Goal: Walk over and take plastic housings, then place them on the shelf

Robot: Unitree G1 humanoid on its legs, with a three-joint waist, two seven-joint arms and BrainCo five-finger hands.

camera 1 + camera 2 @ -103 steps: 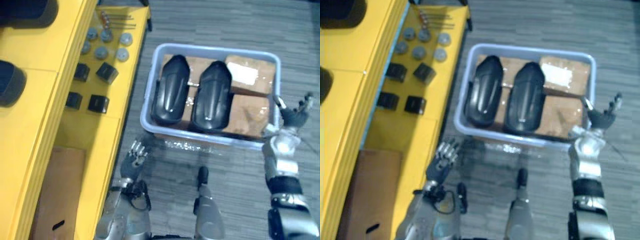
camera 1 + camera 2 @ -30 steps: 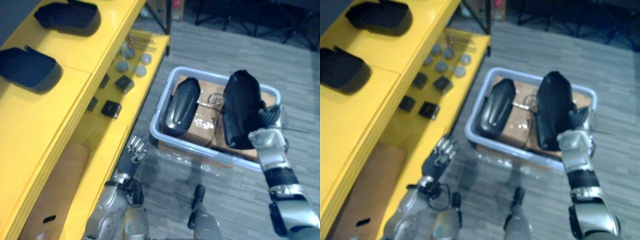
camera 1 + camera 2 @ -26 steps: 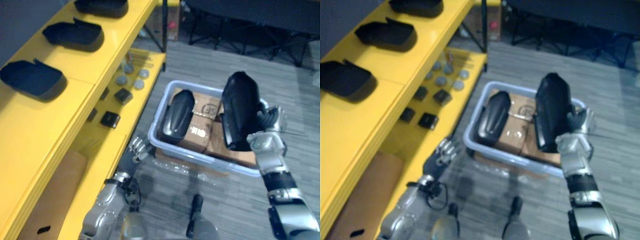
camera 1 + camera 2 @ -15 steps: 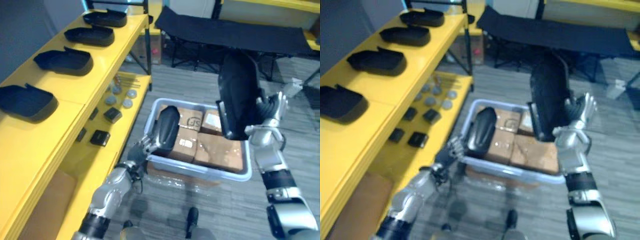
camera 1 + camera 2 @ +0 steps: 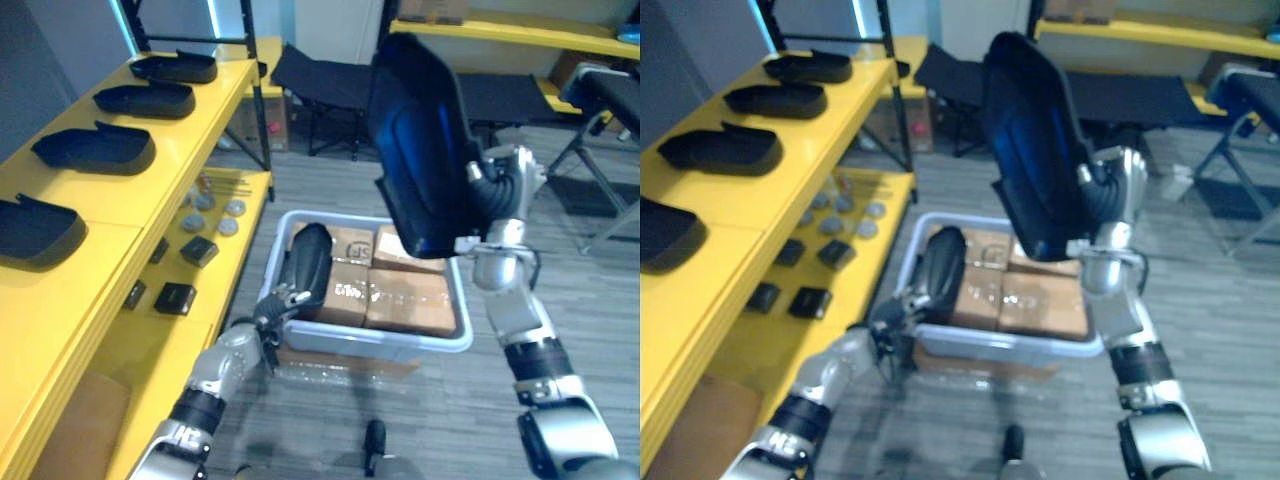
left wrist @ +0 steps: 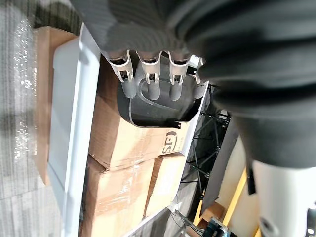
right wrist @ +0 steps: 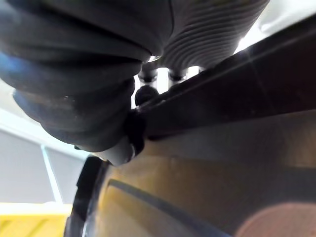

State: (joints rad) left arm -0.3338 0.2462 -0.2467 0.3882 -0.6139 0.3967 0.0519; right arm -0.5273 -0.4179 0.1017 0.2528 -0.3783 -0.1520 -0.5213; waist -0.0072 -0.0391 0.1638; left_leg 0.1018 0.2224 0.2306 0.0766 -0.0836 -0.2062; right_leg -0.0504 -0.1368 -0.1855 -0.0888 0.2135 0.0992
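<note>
Left eye view had the right hand (image 5: 503, 192) up high with its fingers (image 5: 487, 188) wrapped round the edge of one black plastic housing (image 5: 420, 150). That raised housing was in the air above the tub (image 5: 400, 343), standing on end and tipped a bit, hollow side facing the camera. The right wrist view backed that up: the fingers were clamped tight on the shell's rim.

Lower down, the left hand (image 5: 275, 303) was reaching in over the near wall of the grey tub, right at the second housing (image 5: 305, 262). That one was lying inside along the tub's left side, propped on the cardboard boxes (image 5: 405, 290) packed in there. From the left wrist view its fingers (image 6: 150, 86) looked pretty much straight, tips resting on the housing's rounded back, not curled round it.

Off to the left stood the yellow shelf (image 5: 195, 135), with four more housings (image 5: 95, 148) lined up in a row on its top level, open sides up. The level below held a few small black blocks (image 5: 175, 297) and some grey discs (image 5: 207, 205). The tub sat on the floor just beside the shelf.
</note>
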